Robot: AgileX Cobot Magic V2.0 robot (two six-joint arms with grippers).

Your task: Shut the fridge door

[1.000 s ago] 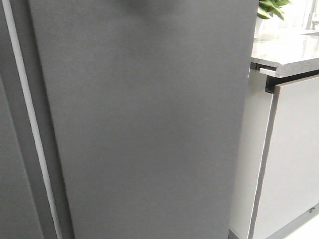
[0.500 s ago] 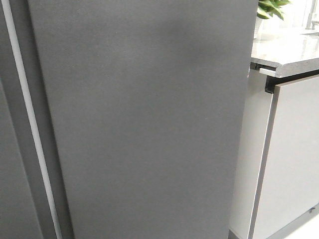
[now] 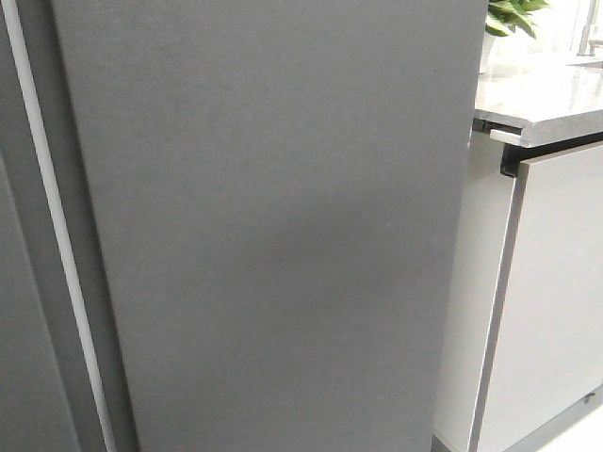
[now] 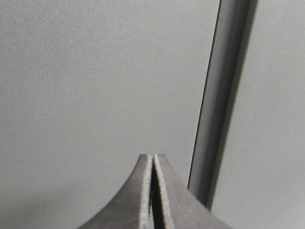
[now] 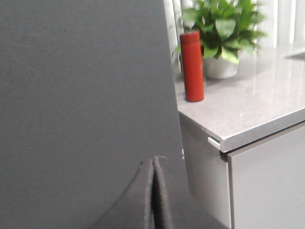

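The fridge door (image 3: 273, 226) is a tall matte dark grey panel that fills most of the front view; only its outside shows. It also fills the near side of the right wrist view (image 5: 81, 86). My right gripper (image 5: 153, 159) is shut and empty, its tips close in front of the door near the edge by the counter. My left gripper (image 4: 153, 155) is shut and empty, its tips close to a flat grey panel (image 4: 95, 86) beside a dark vertical gap (image 4: 221, 95). Neither gripper shows in the front view.
A pale vertical strip (image 3: 52, 226) separates the door from a neighbouring dark panel (image 3: 19, 358). On the right stand a speckled counter (image 3: 542, 94), light grey cabinet doors (image 3: 556, 301) and a plant (image 3: 513, 14). A red bottle (image 5: 192, 67) stands beside the plant (image 5: 219, 24).
A dark shadow at the top of the door one second ago spread lower and fainter, and has now faded. The door itself looks unmoved.
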